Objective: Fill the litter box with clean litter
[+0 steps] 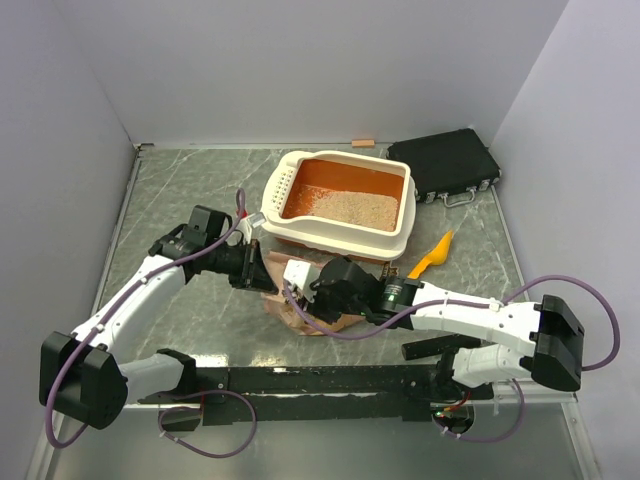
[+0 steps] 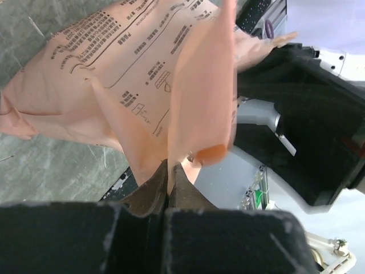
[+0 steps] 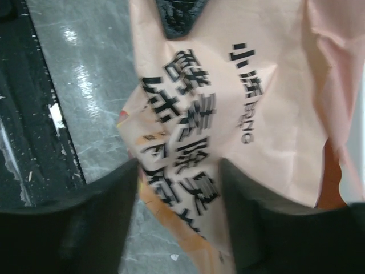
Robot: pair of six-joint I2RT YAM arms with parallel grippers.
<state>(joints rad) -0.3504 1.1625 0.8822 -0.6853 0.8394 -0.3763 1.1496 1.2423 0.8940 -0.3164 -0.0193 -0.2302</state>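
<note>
Bag [image 1: 297,275] (crumpled paper), middle of table [image 1: 180,200], just before box [image 1: 340,232] at far edge, litter [image 1: 350,207] part-covering its floor; left gripper [image 2: 171,168] pinched shut on a fold, right gripper [image 3: 178,165] astride it, clamp unclear: firm that hold, then tip mouth over rim.

left arm [image 1: 150,282] and right arm [image 1: 470,315] are bending inward toward each other; left gripper [image 2: 170,166] is pinching tightly closed, right gripper [image 3: 178,171] is holding fingers apart.

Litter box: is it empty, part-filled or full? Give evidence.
Part-filled: beige litter covers only part of the litter box floor; bare orange shows beyond it.
</note>
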